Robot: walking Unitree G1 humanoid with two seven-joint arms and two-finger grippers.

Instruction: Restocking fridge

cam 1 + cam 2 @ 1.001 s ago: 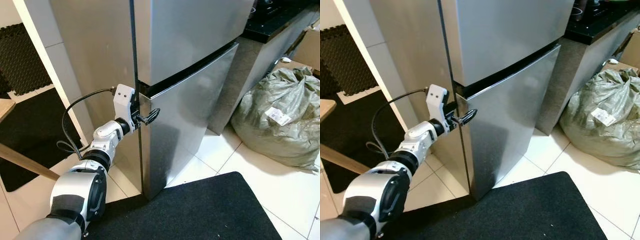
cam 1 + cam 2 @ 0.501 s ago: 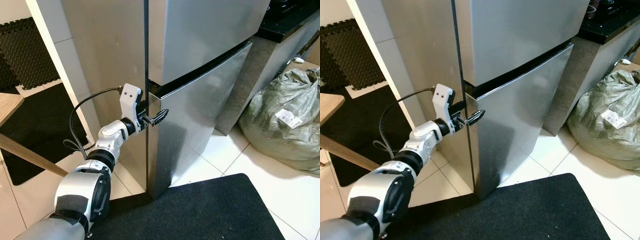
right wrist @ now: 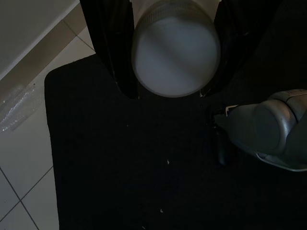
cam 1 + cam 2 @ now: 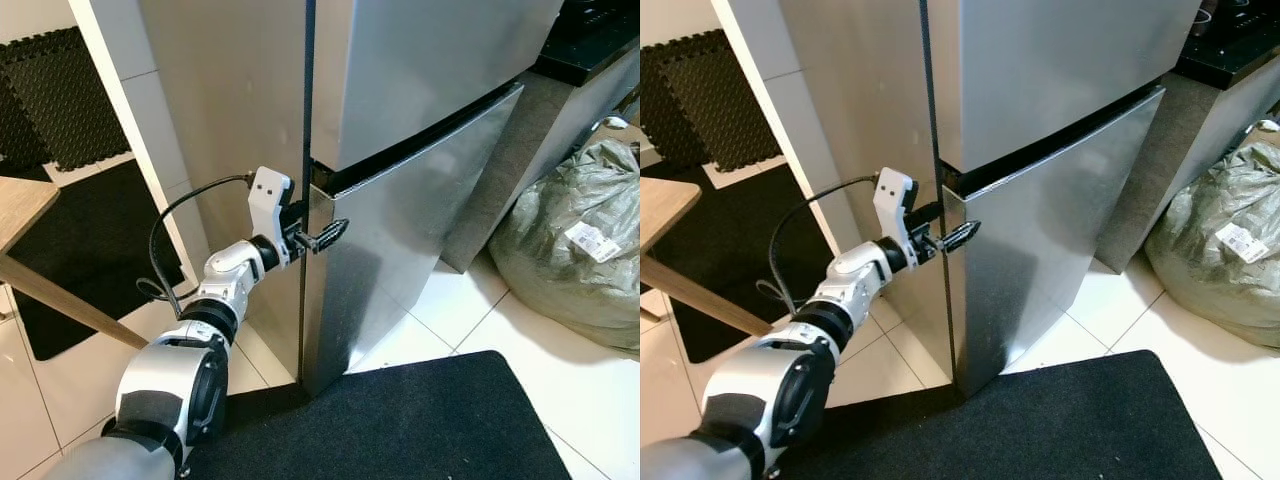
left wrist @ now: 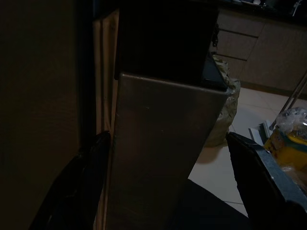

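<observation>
Steel, smooth and slippery, covers the fridge (image 4: 400, 110); its lower door (image 4: 400, 240) is stiff and heavy on its hinges, likely held by a seal, so a pinch on the flat face would slide off. The left gripper (image 4: 318, 238) sits at that door's upper left corner, fingers spread either side of the door's edge, one along the front, one by the side wall. That corner edge, below the dark gap under the upper door, looks the best purchase. The right gripper (image 3: 175, 52) hangs over the black mat (image 3: 124, 167), clamped around a white bottle (image 3: 175, 50), light and rigid.
</observation>
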